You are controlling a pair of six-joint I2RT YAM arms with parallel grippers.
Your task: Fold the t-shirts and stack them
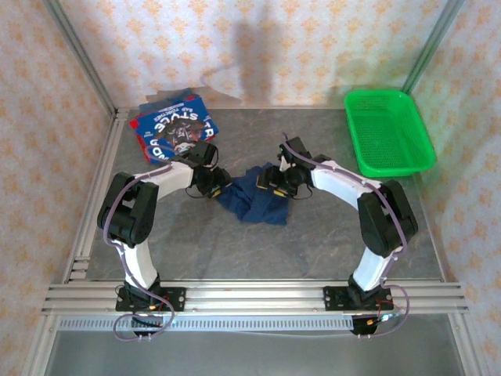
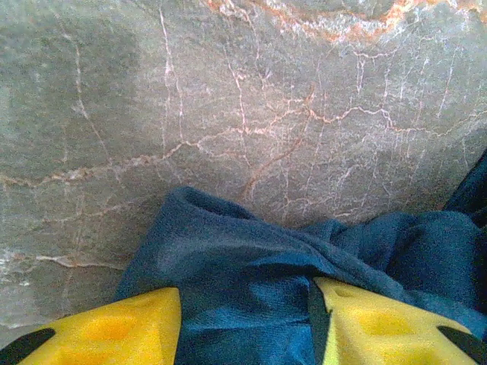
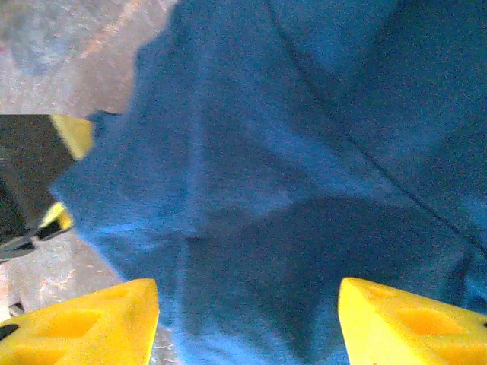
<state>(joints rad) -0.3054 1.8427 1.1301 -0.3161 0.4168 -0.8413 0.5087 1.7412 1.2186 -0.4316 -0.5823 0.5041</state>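
Top external view: we see a crumpled navy t-shirt (image 1: 252, 200) mid-way across the table (image 1: 313, 235). The left gripper (image 1: 213, 184) and right gripper (image 1: 275, 180) straddle its cloth, fingers spread, released. Folded printed t-shirts (image 1: 174, 129) lie back left and a green basket (image 1: 389, 133) back right. The arms hide the navy shirt's upper edges.

We see the overhead view bright and evenly lit, with a soft grey shadow on the patterned back wall (image 1: 250, 47). The wrist views are dimmer. In the left one the stone table (image 2: 251, 114) is fairly sharp, darker at upper left. In the right one the navy shirt (image 3: 251, 152) is blurred, a dark shadow lying between the yellow fingers (image 3: 411, 327).
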